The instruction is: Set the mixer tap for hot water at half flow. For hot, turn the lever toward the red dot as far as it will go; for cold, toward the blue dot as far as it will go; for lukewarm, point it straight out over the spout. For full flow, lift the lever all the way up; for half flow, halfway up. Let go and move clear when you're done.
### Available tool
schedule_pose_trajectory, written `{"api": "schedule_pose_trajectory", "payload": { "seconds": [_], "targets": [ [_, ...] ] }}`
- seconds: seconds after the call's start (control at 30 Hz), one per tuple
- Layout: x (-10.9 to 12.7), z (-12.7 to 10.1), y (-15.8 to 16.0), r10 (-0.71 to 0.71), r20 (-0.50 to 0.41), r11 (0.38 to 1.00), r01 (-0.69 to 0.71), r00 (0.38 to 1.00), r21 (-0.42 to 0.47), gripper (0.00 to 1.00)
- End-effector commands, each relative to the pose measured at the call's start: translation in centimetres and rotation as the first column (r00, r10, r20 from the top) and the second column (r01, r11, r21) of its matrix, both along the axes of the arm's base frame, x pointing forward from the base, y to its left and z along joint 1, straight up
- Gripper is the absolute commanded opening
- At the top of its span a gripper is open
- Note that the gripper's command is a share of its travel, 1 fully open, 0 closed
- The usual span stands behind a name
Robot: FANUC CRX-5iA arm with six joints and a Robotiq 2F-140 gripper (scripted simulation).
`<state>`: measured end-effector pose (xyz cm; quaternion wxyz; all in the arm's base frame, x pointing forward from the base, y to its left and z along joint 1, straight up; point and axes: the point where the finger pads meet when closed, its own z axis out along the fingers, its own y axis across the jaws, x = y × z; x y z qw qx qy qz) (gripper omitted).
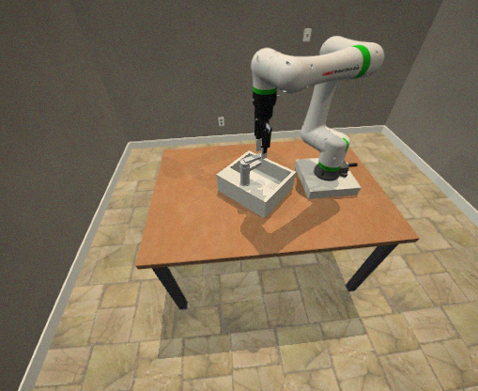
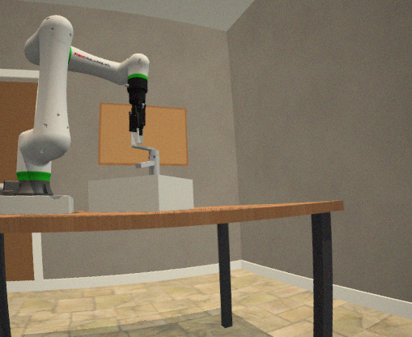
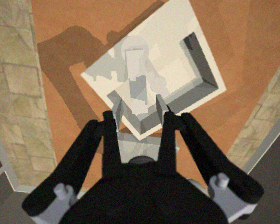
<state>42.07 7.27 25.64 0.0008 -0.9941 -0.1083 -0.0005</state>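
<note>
The mixer tap (image 1: 244, 175) stands on the rim of a white sink block (image 1: 255, 184) on the table. Its grey lever (image 1: 253, 160) sticks out from the tap's top and slopes up towards its free end; it also shows in the exterior view (image 2: 144, 147). The spout (image 2: 143, 164) points off to one side below it. I see no blue or red dot on the tap body. My gripper (image 1: 263, 152) (image 2: 136, 139) points straight down over the lever's free end. In the wrist view the fingers stand part open on either side of the lever (image 3: 137, 87), with gaps.
The arm's base stands on a white plinth (image 1: 328, 180) just right of the sink block. The sink's basin (image 3: 156, 75) lies below the gripper. The table's edges are well away from the tap.
</note>
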Motion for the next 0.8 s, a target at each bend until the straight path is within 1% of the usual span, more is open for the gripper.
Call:
{"api": "schedule_pose_trajectory", "payload": {
  "seconds": [0.0,0.77],
  "targets": [
    [0.0,-0.3,0.0,0.0,0.0,1.0,0.0,1.0,0.0,0.4],
    [0.0,-3.2,0.0,0.0,0.0,1.0,0.0,1.0,0.0,0.4]
  ]
}}
